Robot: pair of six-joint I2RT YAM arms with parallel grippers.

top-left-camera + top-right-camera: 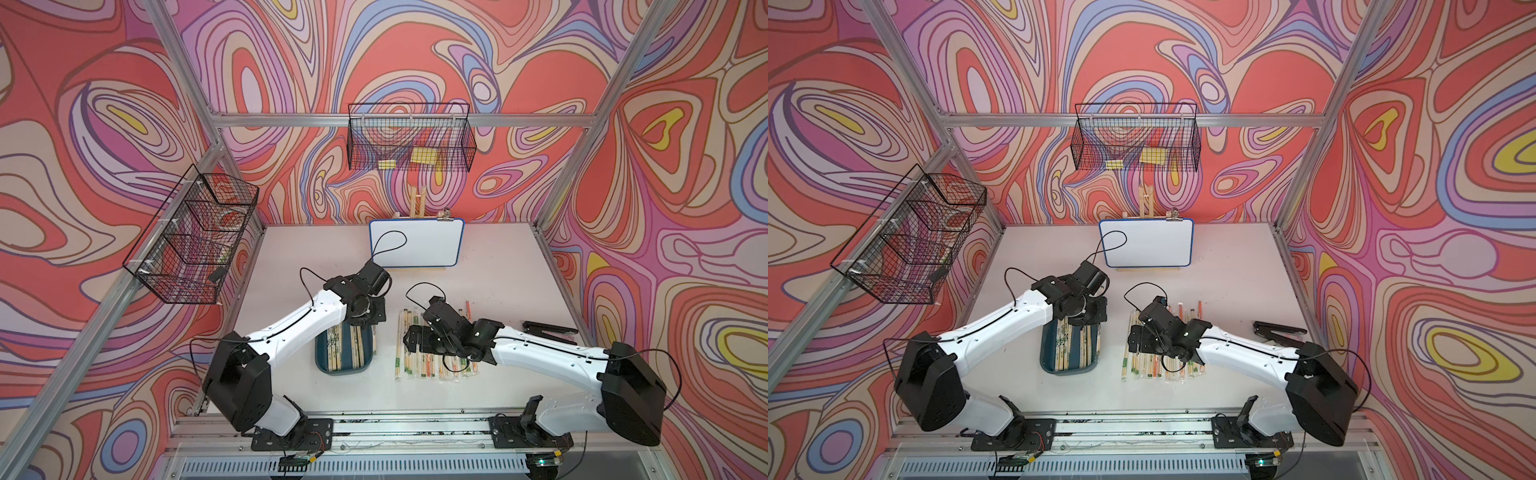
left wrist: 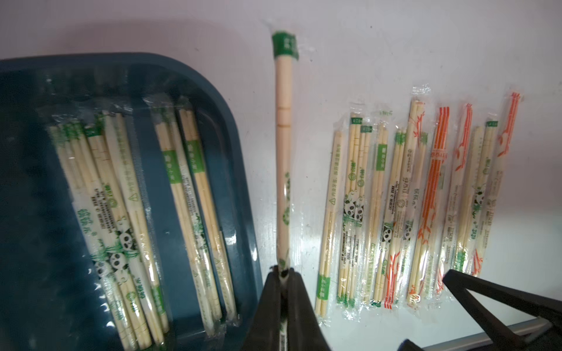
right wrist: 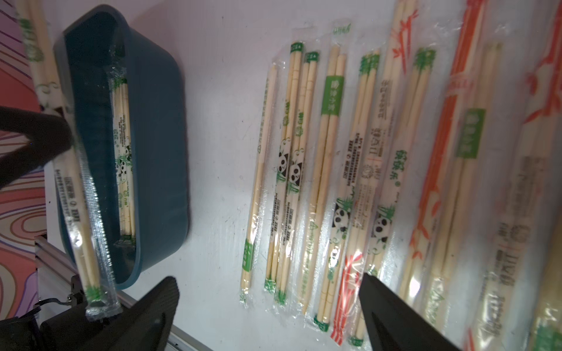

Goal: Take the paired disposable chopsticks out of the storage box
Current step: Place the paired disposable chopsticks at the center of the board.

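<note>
We've got one sleeved pair pinched around its middle in the left gripper, up over the box, probably to clear the rim. More sit inside. Right gripper hangs, jaws spread wide, over the row laid out right of the box.
</note>
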